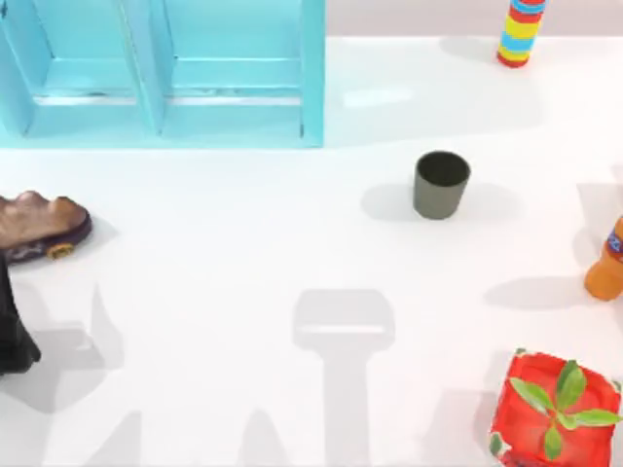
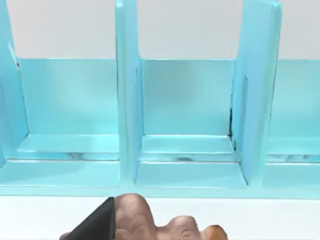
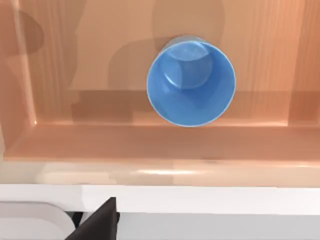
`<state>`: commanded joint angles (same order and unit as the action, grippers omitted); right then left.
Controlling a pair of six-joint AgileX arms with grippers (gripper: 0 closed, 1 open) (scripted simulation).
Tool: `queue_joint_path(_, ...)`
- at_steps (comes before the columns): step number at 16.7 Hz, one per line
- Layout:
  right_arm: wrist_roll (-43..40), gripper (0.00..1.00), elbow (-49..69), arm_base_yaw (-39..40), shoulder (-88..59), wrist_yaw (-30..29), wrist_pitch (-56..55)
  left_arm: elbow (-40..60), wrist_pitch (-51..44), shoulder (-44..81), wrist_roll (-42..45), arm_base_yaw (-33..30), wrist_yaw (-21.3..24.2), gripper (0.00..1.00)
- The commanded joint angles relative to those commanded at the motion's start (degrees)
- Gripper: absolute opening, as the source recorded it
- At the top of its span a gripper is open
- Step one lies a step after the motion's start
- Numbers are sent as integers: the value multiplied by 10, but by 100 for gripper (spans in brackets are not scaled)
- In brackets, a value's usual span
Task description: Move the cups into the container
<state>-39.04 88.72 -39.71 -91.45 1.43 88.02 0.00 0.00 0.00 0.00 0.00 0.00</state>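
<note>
Nearest me, a red planter [image 1: 555, 423] with a green sprig stands at the counter's [image 1: 243, 292] right corner, with an orange bottle [image 1: 605, 265] just beyond it at the right edge. The left arm [image 1: 12, 336] is parked at the left edge, beside a lumpy brown object [image 1: 39, 222]. I cannot tell how the left pincer [image 2: 97, 225] is set.

Mid-counter, the olive-grey cup [image 1: 441, 184] stands upright and alone, well apart from any container, so I judge half the job remains.

The right pincer [image 3: 100, 220], whose state I cannot tell either, hangs above a wooden box [image 3: 150, 145] where the blue cup [image 3: 191, 82] stands upright: that one looks done.

Farthest off are a teal divided rack [image 1: 311, 78] and a striped stack [image 1: 521, 31].
</note>
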Motion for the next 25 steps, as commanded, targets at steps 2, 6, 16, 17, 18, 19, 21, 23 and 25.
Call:
queue_joint_path(2,14,100,18,18,-15,-2,-1,0,0,0,0,0,0,100)
queue_joint_path(6,105,100,111,118,-99,-10,1,0,0,0,0,0,0,100)
queue_joint_path(16,380,100,324,369,-313,-22,-6,0,0,0,0,0,0,100)
queue_joint_path(17,418,100,345,402,-335,-22,-5,0,0,0,0,0,0,100)
queue_joint_path(18,457,100,368,439,-358,-23,-5,0,0,0,0,0,0,100)
queue_joint_path(19,493,100,393,475,-382,-24,-6,0,0,0,0,0,0,100)
queue_joint_path(21,551,100,441,538,-423,-27,-15,0,0,0,0,0,0,100)
queue_joint_path(23,587,100,478,579,-453,-33,-27,0,0,0,0,0,0,100)
queue_joint_path(25,601,100,494,595,-467,-37,-34,0,0,0,0,0,0,100)
